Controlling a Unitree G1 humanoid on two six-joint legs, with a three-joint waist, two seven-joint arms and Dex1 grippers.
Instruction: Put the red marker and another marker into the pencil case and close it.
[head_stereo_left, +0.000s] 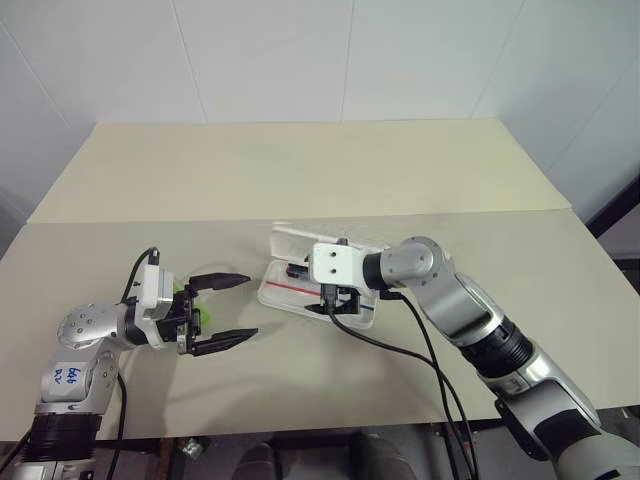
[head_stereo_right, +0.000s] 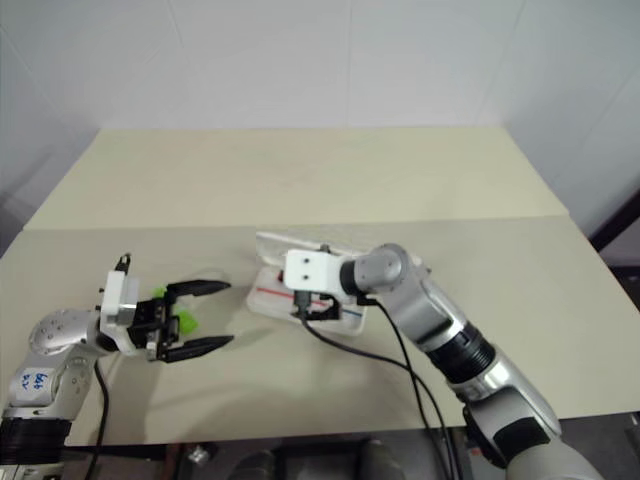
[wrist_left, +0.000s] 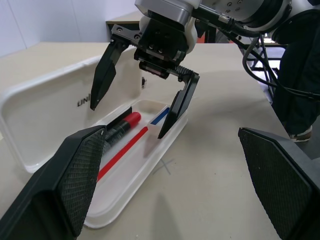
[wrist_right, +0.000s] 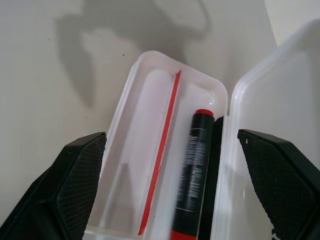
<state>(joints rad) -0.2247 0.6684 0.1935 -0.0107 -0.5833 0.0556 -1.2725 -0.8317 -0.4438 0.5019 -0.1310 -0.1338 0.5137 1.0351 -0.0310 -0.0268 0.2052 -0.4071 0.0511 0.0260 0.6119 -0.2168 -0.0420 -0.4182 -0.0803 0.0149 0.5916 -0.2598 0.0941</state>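
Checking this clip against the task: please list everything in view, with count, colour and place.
pencil case: one, white, lid open, mid-table.
red marker: one, black barrel with red ends, lying inside the case tray by the hinge.
green highlighter: one, lime green, on the table behind the left tool.
table: one, beige.
cables: black, trailing from the right arm.
left tool: one, black fingers, open, left of the case.
right tool: one, black fingers, open, over the case tray.

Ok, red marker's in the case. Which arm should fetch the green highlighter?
Left, probably. The green highlighter lies on the table by the open left gripper. The right gripper, also open, hangs over the pencil case, where the red marker already lies.
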